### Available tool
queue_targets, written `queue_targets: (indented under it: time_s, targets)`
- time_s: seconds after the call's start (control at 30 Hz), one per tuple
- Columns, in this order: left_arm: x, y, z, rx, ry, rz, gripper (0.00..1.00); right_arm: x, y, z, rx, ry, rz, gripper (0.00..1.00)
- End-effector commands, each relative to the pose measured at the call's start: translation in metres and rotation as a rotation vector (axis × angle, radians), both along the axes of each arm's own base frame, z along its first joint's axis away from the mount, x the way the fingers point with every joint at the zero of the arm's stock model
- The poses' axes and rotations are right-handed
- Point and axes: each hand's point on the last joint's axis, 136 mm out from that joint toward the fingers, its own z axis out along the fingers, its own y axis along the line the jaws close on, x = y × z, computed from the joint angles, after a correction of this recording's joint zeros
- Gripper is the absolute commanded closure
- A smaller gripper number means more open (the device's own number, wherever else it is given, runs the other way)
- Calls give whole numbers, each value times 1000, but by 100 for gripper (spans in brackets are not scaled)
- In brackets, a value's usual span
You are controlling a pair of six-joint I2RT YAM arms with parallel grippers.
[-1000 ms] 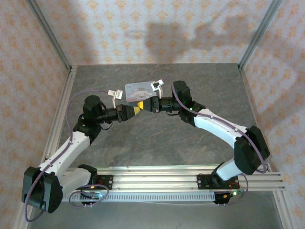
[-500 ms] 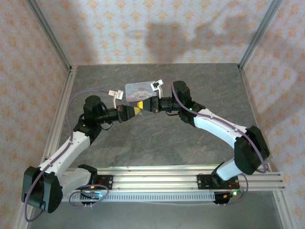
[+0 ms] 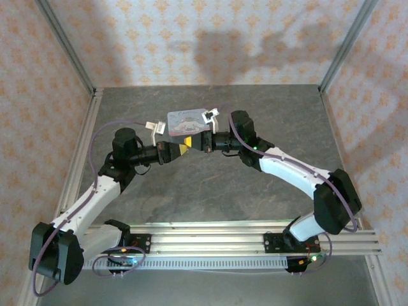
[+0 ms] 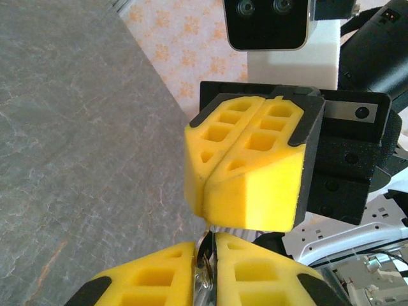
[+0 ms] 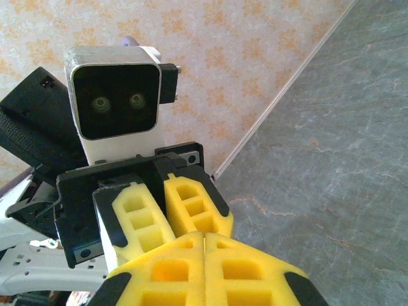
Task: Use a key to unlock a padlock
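- L arm (image 3: 89, 197) runs up from its base at the near-left, elbow bent, forearm level and pointing right.
- R arm (image 3: 290, 169) mirrors it from the near-right, forearm pointing left.
- Tips meet nose to nose above mid-table (image 3: 268, 111), just in front of the tin (image 3: 182, 119).
- L gripper (image 5: 164, 218): yellow pads pinched on the padlock (image 4: 204, 264), a shiny silvery bit poking out twd the other tips.
- R gripper (image 4: 207, 203): pads pressed flat together, no gap at the seam; can't tell if anything's inside.
- Padlock end sits right at the R pads; touching or not, can't tell.
- Count: 2 arms, 2 grippers, 1 padlock, 1 tin.
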Motion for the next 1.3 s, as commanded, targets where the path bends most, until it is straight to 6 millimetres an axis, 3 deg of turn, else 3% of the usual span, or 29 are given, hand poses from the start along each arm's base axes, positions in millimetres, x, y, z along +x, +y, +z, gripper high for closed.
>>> queue_targets:
  time_s: [0.0, 0.43, 0.67, 1.27]
  targets:
    - [-2, -1, 4, 3, -29, -3, 85, -2, -4, 20, 45, -83, -18, 100]
    - [-4, -1, 5, 0, -36, -9, 90, -1, -4, 21, 55, -82, -20, 100]
    - [-5, -2, 11, -18, -47, -21, 82, -1, -2, 20, 71, -71, -17, 100]
    - [-3, -3, 15, -23, -58, -22, 73, -4, 1, 19, 79, -60, 4, 100]
